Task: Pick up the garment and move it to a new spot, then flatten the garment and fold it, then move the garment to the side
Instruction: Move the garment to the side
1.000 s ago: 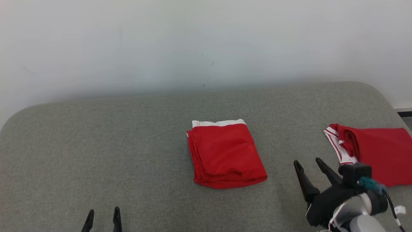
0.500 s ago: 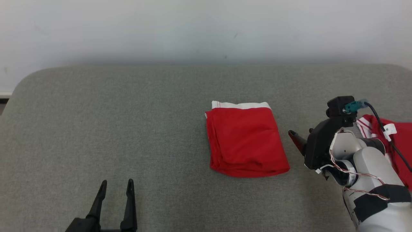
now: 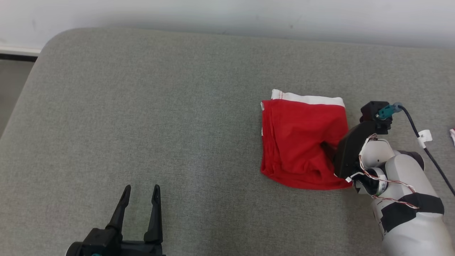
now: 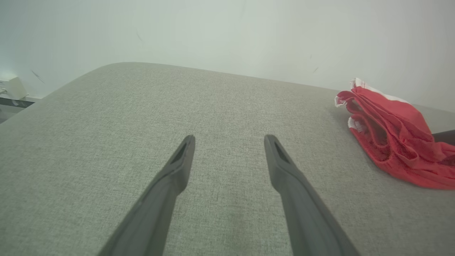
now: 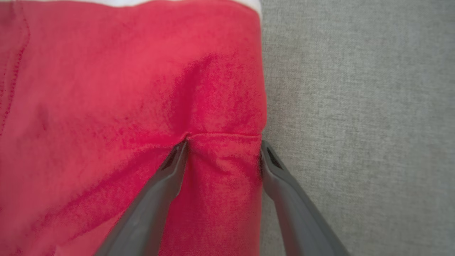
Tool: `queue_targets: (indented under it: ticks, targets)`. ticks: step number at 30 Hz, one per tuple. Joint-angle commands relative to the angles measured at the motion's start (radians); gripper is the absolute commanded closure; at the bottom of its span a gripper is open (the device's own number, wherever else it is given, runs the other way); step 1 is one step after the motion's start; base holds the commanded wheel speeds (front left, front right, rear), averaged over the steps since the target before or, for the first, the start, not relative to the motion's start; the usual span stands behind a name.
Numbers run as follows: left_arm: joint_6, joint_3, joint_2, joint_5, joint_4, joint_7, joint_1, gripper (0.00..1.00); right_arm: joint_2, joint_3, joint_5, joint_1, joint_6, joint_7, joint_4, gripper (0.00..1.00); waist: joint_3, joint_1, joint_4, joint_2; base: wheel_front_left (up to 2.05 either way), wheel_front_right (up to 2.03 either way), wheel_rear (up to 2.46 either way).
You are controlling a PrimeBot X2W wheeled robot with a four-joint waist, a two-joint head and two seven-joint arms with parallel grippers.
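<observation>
The garment (image 3: 298, 138) is a folded red piece with a white band along its far edge, lying on the grey padded surface (image 3: 177, 106). My right gripper (image 3: 328, 149) stands open at the garment's right edge. In the right wrist view one finger (image 5: 167, 177) presses on top of the red cloth (image 5: 106, 89) and the other sits at its edge on the grey surface, with a bunched fold between them (image 5: 224, 145). My left gripper (image 3: 141, 188) is open over bare surface at the lower left, well apart from the garment (image 4: 391, 131), with nothing between its fingers (image 4: 229, 140).
A sliver of another red and white cloth (image 3: 452, 133) shows at the far right edge. The padded surface ends in a rounded corner at the upper left, with floor (image 3: 14, 89) beyond. A pale wall (image 3: 227, 14) runs behind. A black cable (image 3: 426, 149) trails from my right wrist.
The camera has tipped down and swung, shifting the whole picture. My right gripper has moved onto the garment's right edge, and the cloth there is now rumpled. The left gripper stays open.
</observation>
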Motion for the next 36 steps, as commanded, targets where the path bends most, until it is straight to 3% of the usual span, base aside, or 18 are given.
queue_targets:
  ticks: [1, 6, 7, 8, 9, 14, 27, 36]
  targets:
    - [0.002, -0.002, 0.000, -0.002, -0.001, -0.003, -0.014, 0.00, 0.005, -0.007, -0.016, -0.003, -0.002, 0.002, 0.015, 0.00, 0.023, -0.0002, 0.019, -0.0002, 0.00, 0.00, 0.00]
    - [0.003, -0.011, 0.000, -0.004, 0.002, -0.003, -0.018, 0.00, 0.041, -0.009, -0.043, 0.030, -0.002, 0.043, 0.055, 0.00, 0.027, -0.0002, 0.017, -0.0002, 0.00, 0.00, 0.00]
    - [0.003, -0.011, 0.000, -0.004, 0.004, -0.003, -0.019, 0.00, 0.045, -0.003, -0.049, 0.033, 0.000, 0.039, 0.049, 0.60, 0.025, -0.0002, 0.014, -0.0002, 0.00, 0.00, 0.00]
    - [0.003, -0.011, 0.000, -0.004, 0.005, -0.003, -0.018, 0.00, 0.044, 0.005, -0.055, 0.034, 0.000, 0.030, 0.041, 0.94, 0.023, -0.0002, 0.010, -0.0002, 0.00, 0.00, 0.00]
    - [0.003, -0.011, 0.000, -0.004, 0.006, -0.003, -0.018, 0.00, 0.038, 0.015, -0.060, 0.036, 0.000, 0.028, 0.034, 1.00, 0.020, -0.0002, 0.007, -0.0002, 0.00, 0.00, 0.00]
    - [0.006, -0.010, 0.000, -0.007, -0.002, -0.003, -0.010, 0.00, -0.029, 0.096, -0.075, 0.029, -0.003, 0.027, -0.017, 1.00, 0.005, -0.0002, -0.024, -0.0002, 0.00, 0.00, 0.00]
    - [0.015, 0.017, 0.000, -0.009, -0.041, -0.003, -0.028, 0.00, -0.324, 0.532, 0.061, -0.088, -0.003, 0.142, -0.294, 1.00, 0.015, -0.0002, -0.196, -0.0002, 0.00, 0.00, 0.00]
    - [0.009, 0.027, 0.001, 0.010, -0.057, -0.003, -0.064, 0.00, -0.470, 0.674, 0.138, -0.178, -0.003, 0.149, -0.433, 1.00, 0.061, -0.0002, -0.322, -0.0002, 0.00, 0.00, 0.00]
